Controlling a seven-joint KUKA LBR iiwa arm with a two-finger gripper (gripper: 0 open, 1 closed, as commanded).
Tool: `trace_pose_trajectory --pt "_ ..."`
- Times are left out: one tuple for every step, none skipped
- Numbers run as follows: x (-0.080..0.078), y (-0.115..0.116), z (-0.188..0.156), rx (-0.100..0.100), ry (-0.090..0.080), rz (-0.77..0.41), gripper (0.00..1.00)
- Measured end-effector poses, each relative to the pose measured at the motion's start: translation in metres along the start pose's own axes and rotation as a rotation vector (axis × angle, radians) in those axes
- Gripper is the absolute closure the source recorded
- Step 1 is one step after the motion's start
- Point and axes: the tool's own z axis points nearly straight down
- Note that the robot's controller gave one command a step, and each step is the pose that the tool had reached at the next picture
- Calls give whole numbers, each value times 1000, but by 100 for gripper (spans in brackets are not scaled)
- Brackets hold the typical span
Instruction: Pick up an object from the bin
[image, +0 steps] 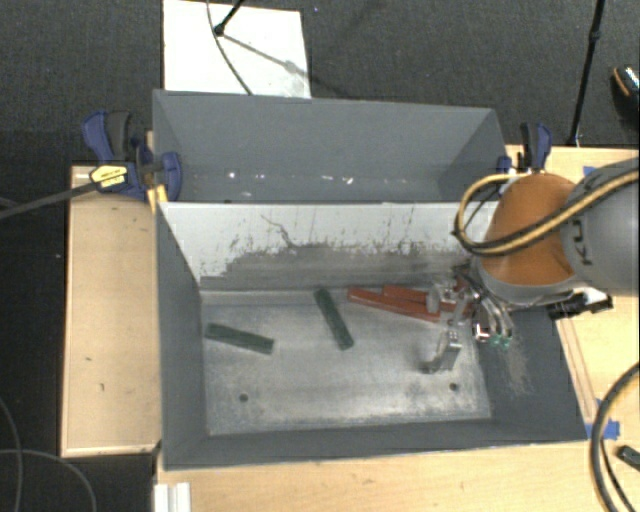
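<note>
My gripper (440, 358) is low over the right part of the bin floor, its metal tip near the floor. Just behind it and to its left lies a red-orange elongated tool (390, 298), flat along the foot of the back wall, with its right end reaching under the wrist. A dark green bar (334, 318) lies slanted on the floor in the middle, left of the tool. Nothing shows between the gripper's tips.
A second dark green bar (240, 339) lies near the left wall. The arm with its orange cover and cables hangs over the bin's right wall. Bare floor stretches along the front of the bin.
</note>
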Motion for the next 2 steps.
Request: trace_pose_trajectory --pt "-2 62 -104 -3 -13 -9 0" --pt "-9 42 -117 0 -9 33 0"
